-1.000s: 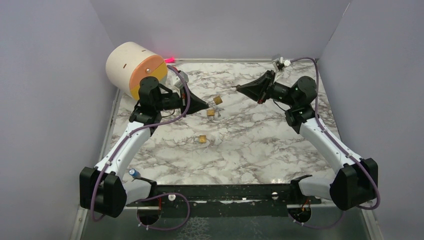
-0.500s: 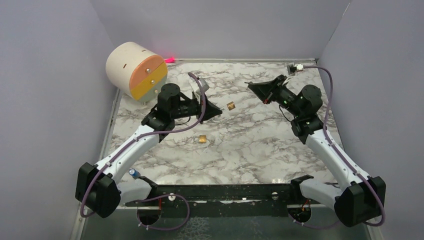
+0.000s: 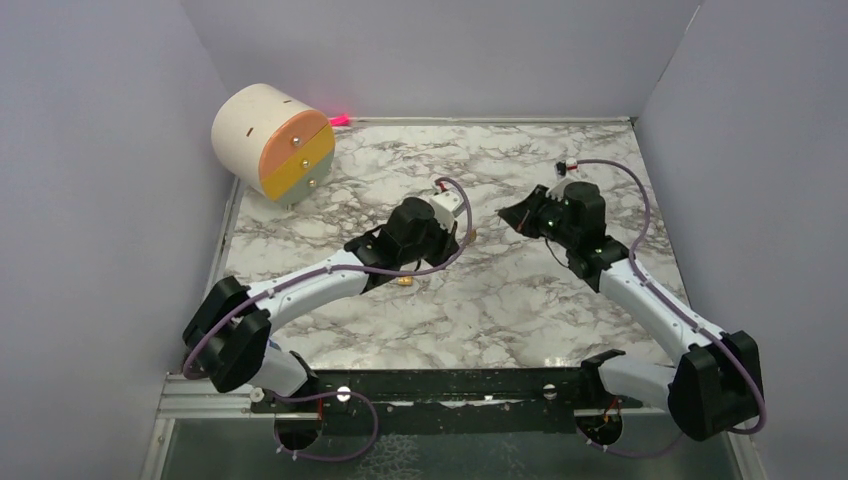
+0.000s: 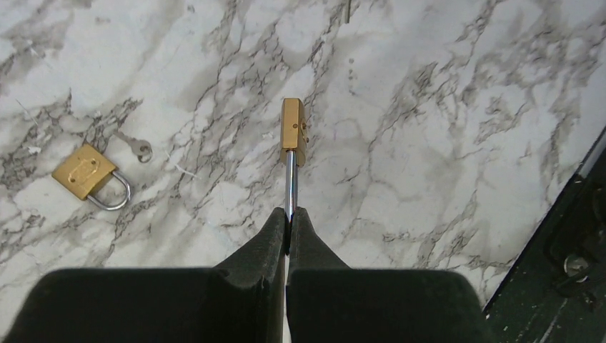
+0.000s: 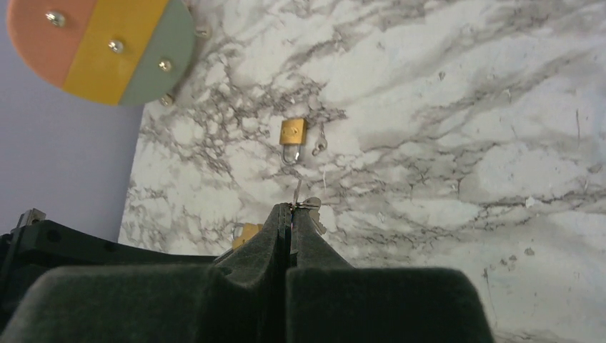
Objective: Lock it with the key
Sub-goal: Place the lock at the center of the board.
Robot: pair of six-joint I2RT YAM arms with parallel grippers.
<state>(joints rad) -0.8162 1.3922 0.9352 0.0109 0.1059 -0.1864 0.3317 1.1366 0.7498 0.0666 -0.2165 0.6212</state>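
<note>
Holding a brass padlock (image 4: pixel 293 132) by its steel shackle (image 4: pixel 289 182), the left pincer (image 4: pixel 288 214) is pressed together on the bar, and the lock body juts out beyond the tips, edge-on to the wrist camera. In the top view this padlock hangs over the middle of the worktop (image 4: pixel 443 100). The right pincer (image 5: pixel 291 209) is also pressed together, pinching a small silver key (image 5: pixel 312 207) at its tips, and it sits near the left one with a clear gap between them.

Both pick-ups look done: lock in one arm, key in the other. What is left is the core of the job: bringing the two together, seating the key in the keyhole and turning it. The key is not yet in the lock. Whether the shackle is snapped home cannot be told from here.

A second padlock (image 4: pixel 83 170) lies flat towards the worktop's left side, with a spare key (image 4: pixel 137 148) just beside it, both untouched.
</note>
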